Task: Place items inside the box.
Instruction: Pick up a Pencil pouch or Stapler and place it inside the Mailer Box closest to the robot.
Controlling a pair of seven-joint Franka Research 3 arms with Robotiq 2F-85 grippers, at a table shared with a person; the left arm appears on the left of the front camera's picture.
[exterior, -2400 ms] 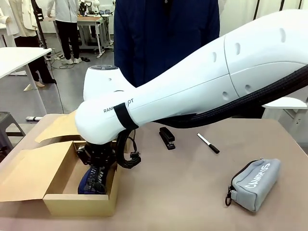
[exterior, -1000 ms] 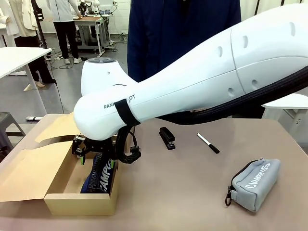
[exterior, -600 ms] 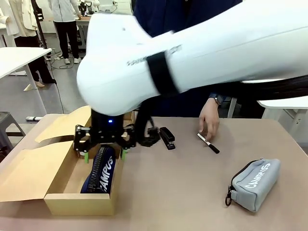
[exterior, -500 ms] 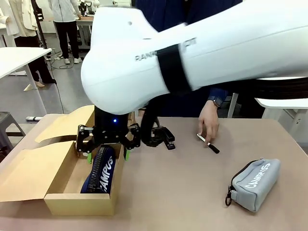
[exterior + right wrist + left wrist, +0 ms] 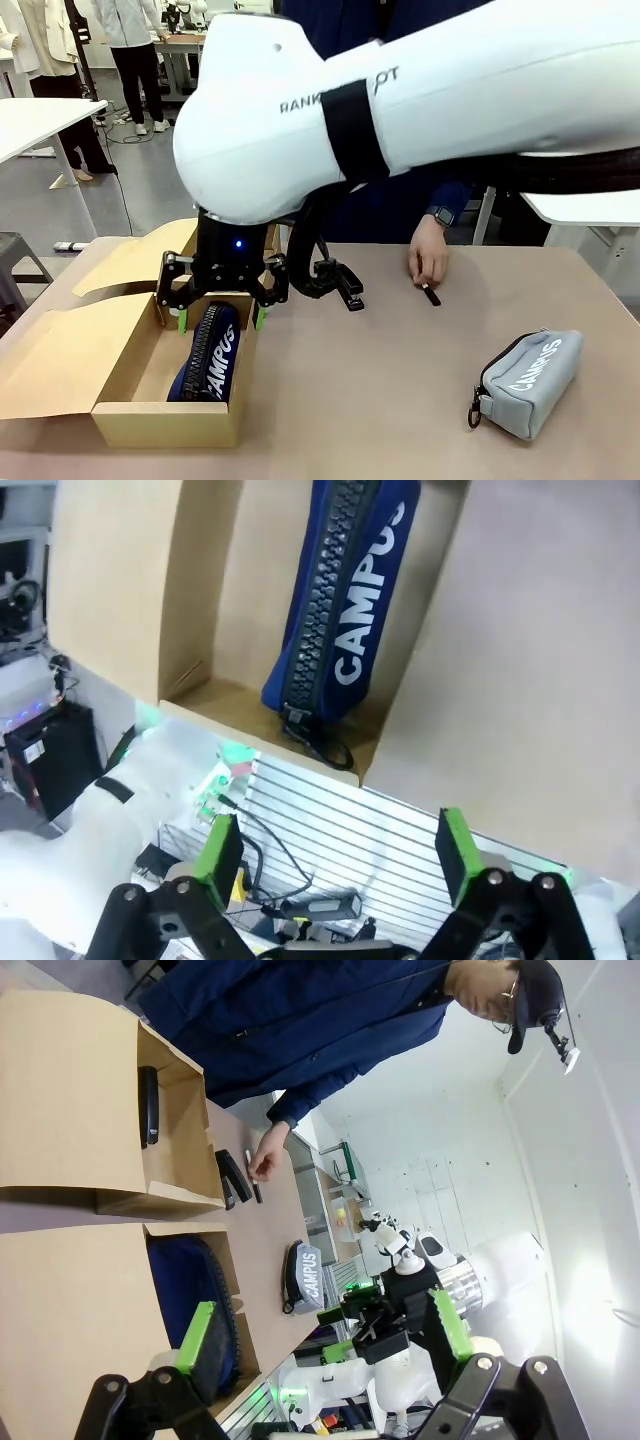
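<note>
Left wrist view: the left gripper hangs with its fingers spread and nothing between them.

Across the front view, the cardboard box sits at the lower left of the frame with its flaps folded outward. The navy zip pouch lies lengthwise inside it against the right-hand wall, "CAMPUS" lettering up. Just above the pouch hovers the right gripper, released, with its green pads wide apart and gripping nothing (the right wrist view shows the same bare pads, with the pouch resting in the box beyond them). That item looks placed, so the step in hand is judged to be getting clear of the box and going for the next thing.

To do that well, the gripper should keep both pads above the rim, where they already are. The jaws should stay wide so that no pad catches the zip pull or the cardboard wall, and the arm should swing toward the frame's right.

At centre lies the small black stapler, the nearest candidate. Its narrow body suits a grasp across the sides. Right of centre the person's hand rests on a slim dark-tipped tool, too small to identify, so the arm should keep apart from it. At the lower right the grey zip pouch lies well apart from the box.
</note>
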